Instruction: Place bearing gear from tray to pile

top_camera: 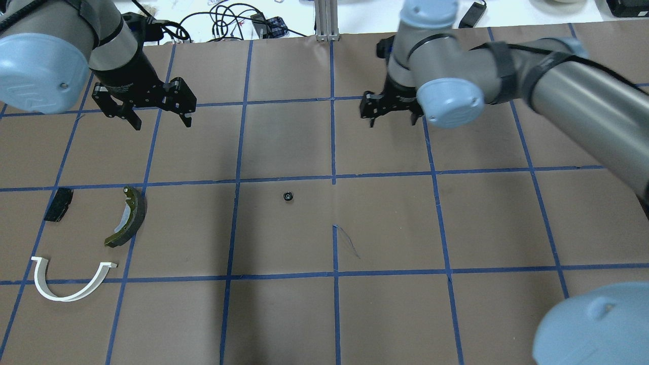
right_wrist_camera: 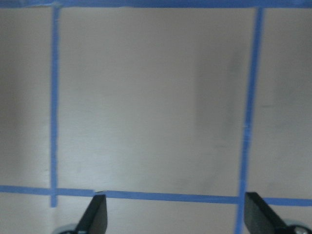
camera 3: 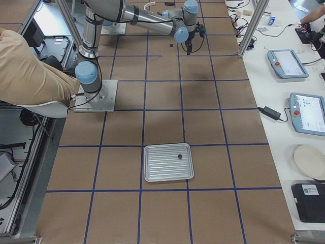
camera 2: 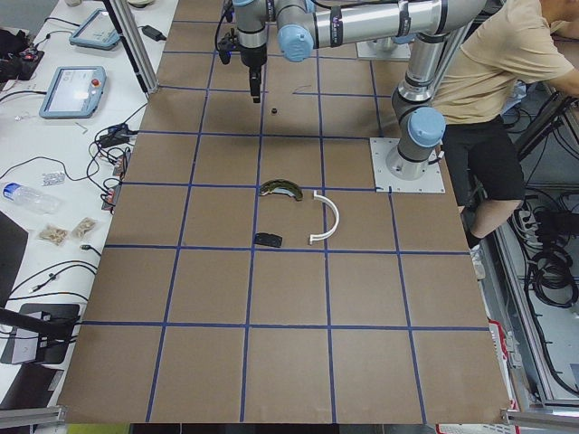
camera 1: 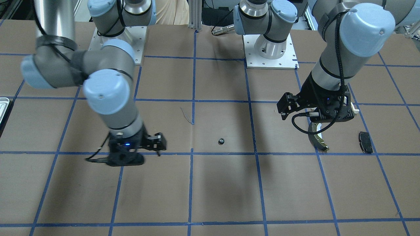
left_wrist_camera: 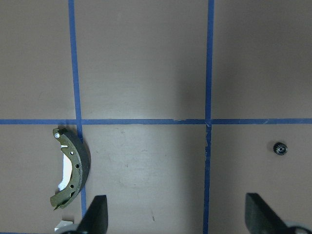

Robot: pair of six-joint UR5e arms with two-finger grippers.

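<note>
Alignment matters: my left gripper [top_camera: 162, 124], jaws apart and empty, must centre squarely over the small black toothed bearing gear [top_camera: 288, 196] before closing gently.

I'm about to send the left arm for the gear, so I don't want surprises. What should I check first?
1. Bearing gear lies alone on the table, nothing touching it: ok.
2. Left tool open and empty: ok.
3. Right tool open, empty and apart from the gear: ok.
4. No object between left tool and gear; the brake shoe lies off to the side: ok.
5. Bare table around the brake shoe, black pad and white arch for a drop: ok.
6. Gear lying flat, not on edge: ok.
</note>
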